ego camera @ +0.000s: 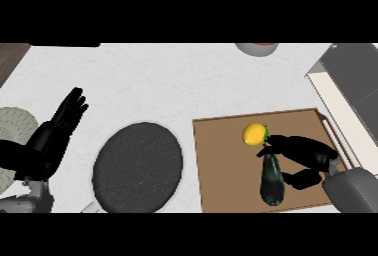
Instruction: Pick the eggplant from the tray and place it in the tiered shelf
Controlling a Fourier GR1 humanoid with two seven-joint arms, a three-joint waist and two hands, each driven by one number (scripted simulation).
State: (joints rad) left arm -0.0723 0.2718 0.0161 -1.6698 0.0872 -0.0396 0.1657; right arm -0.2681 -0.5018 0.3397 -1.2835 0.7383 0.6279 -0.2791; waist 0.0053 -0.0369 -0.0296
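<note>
Two black hands visible: right hand (306, 152), lower right, curls around long dark-green eggplant (272, 182) on brown wooden tray (221, 165). Left hand (63, 120), frame left, rests open, fingers straight

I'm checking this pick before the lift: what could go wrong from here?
The right robot hand meets the eggplant only at its stem end, so the long body may swing or slip when lifted. The yellow fruit lies right beside that end on the tray and could get knocked. The tiered shelf stands close on the right, so the eggplant might catch its edge.
</note>
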